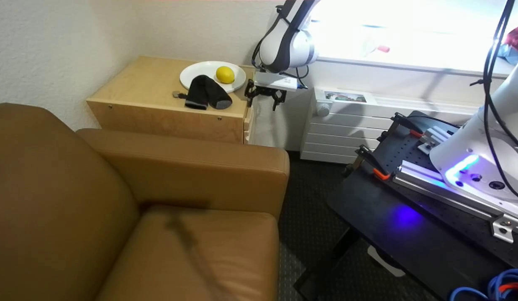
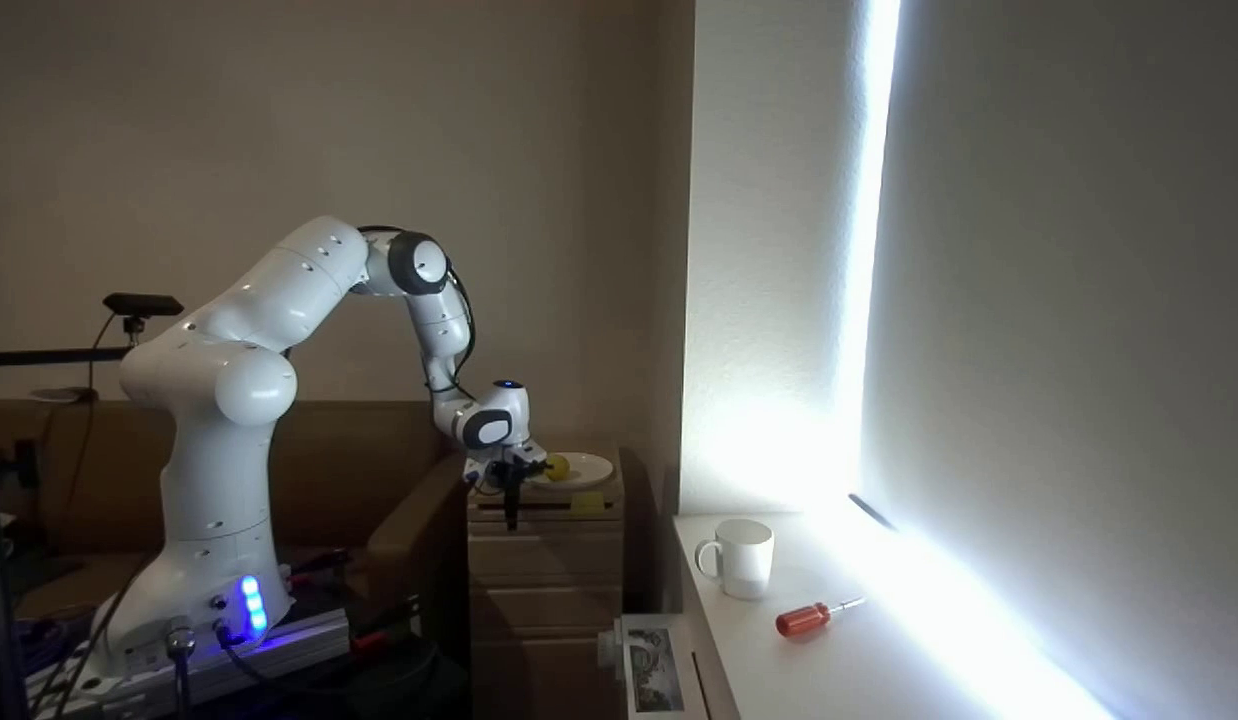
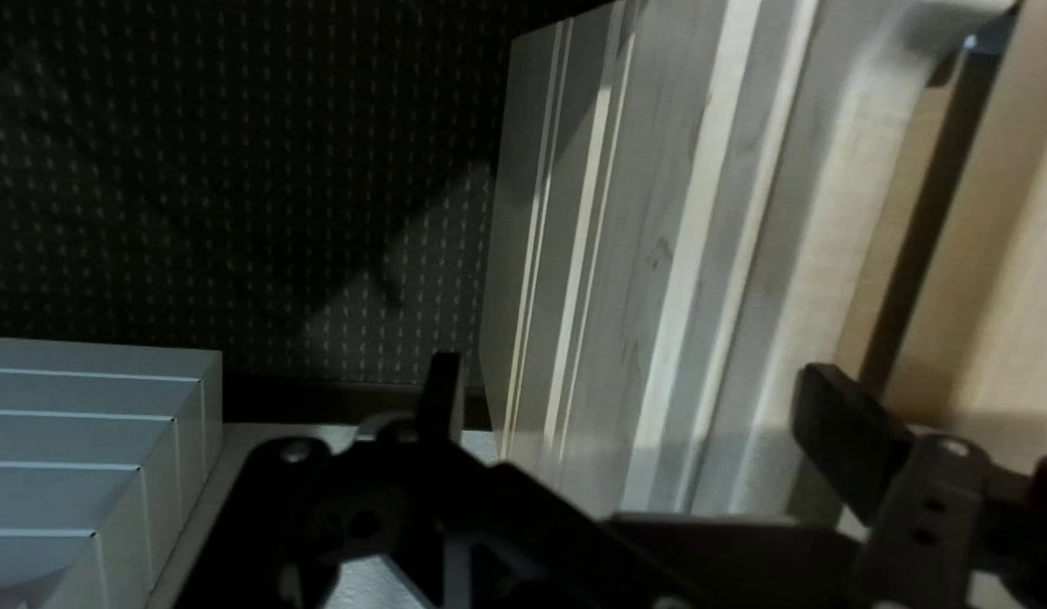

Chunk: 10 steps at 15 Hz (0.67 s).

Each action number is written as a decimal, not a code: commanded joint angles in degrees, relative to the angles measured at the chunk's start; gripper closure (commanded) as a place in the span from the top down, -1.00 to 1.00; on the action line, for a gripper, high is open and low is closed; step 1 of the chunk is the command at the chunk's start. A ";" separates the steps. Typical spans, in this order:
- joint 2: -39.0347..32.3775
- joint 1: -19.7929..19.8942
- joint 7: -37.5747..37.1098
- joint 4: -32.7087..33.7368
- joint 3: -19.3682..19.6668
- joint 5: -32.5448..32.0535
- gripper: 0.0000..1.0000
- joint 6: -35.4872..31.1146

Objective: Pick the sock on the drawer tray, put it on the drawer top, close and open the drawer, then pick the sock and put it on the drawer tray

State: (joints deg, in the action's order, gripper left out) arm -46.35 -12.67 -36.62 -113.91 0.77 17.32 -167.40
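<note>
First, one sock (image 1: 203,88), black fabric, grey patch at one end, lying folded over in a bend on the drawer top (image 1: 135,85), near the edge that faces the couch (image 1: 192,246). One plate (image 1: 200,68), white, round, set on the same surface; in an exterior view the sock's bend overlaps its rim, contact cannot be told. One fruit (image 1: 225,75), yellow, resting on the plate. One small pale piece (image 1: 176,94) with a black tab, just beside the sock, too small to identify. One cabinet (image 1: 171,124), light tan wood, forming the drawer top. One drawer (image 3: 819,279), light wood, directly beneath the drawer top; in the wrist view a dark gap runs between the two; whether it stands in or partly out cannot be told. One tool (image 1: 262,106), black, released, its jaws wide apart, hanging beside the cabinet at the drawer side; one jaw near the drawer's upper edge in the wrist view, touch uncertain. One arm (image 2: 279,295), white with dark joint covers, carrying the tool. Couch: brown leather, armrest next to the cabinet. One radiator (image 1: 342,140), white, slatted, below the window sill (image 2: 779,690). On that sill: one mug (image 2: 744,560), white, upright; one screwdriver (image 2: 803,620), red-handled, lying near the mug.
</note>
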 commanded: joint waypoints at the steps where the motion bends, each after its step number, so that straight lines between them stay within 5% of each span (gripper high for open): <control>1: -5.44 -4.45 -3.36 5.36 4.54 -1.00 1.00 3.09; 7: -4.08 3.51 2.40 7.71 -3.52 1.85 1.00 8.76; 10: -5.56 3.27 1.33 8.89 -1.95 0.98 1.00 10.45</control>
State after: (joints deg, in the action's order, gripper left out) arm -47.40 -10.03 -35.93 -109.87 -0.39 17.55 -158.81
